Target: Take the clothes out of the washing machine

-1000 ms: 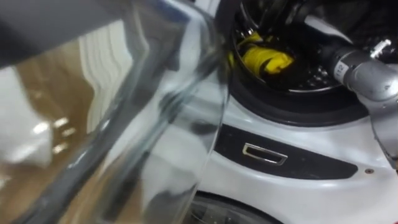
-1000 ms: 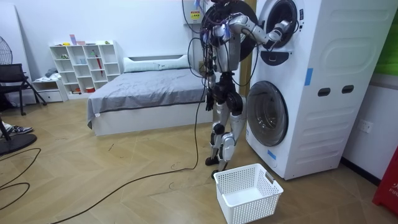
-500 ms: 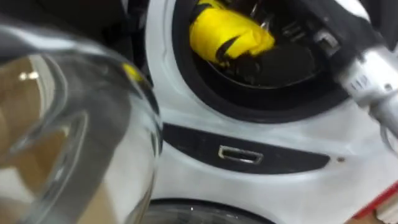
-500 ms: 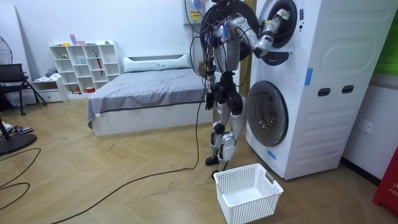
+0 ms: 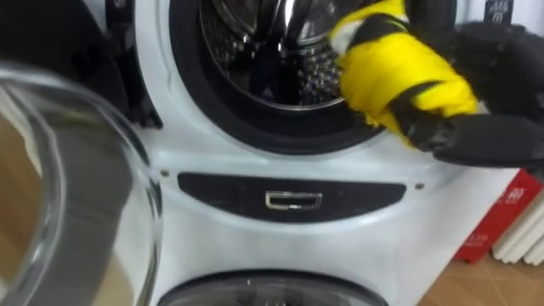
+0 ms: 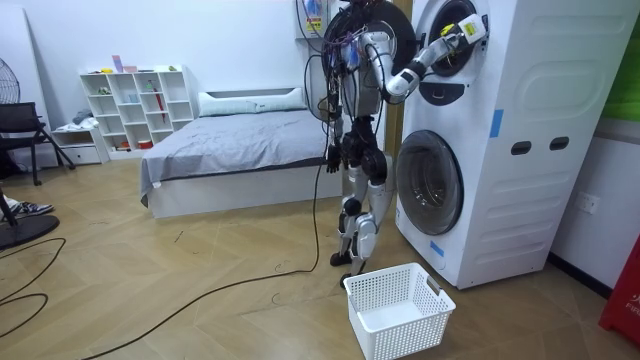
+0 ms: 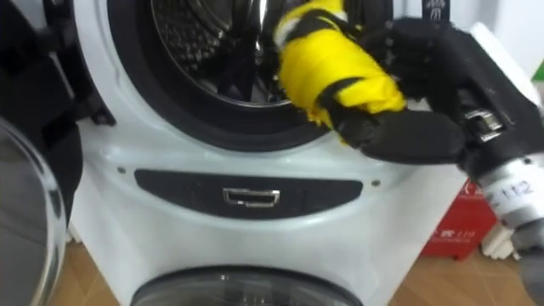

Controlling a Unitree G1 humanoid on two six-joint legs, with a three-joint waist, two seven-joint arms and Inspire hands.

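- Robot standing square to the stacked white machines, the washing machine [image 6: 455, 45] being the upper one; right arm reaching up to its open port.
- Right hand [image 7: 408, 134] clamping a yellow garment [image 7: 331, 64], dark fingers curling under and round the bundle.
- Change over the last second: the garment was down inside the drum [image 5: 255, 59], already in the hand's grip. Now it is out of the drum, held in front of the dark door seal [image 5: 212, 119].
- Head view swinging too, so the glass door [image 5: 85, 195] is crowding the left side less. That is camera motion, not the door moving.
- Left hand [image 6: 329, 157] hanging low by the hip in the room view; its state I cannot tell.
- Reading: grasp looking secure and extraction done. The garment is clear of the seal.
- White basket [image 6: 398, 308] waiting on the floor by the robot's feet, well below the hand, a likely place for the garment.
- Watching for a trailing edge snagging on the machine as the bundle moves away.
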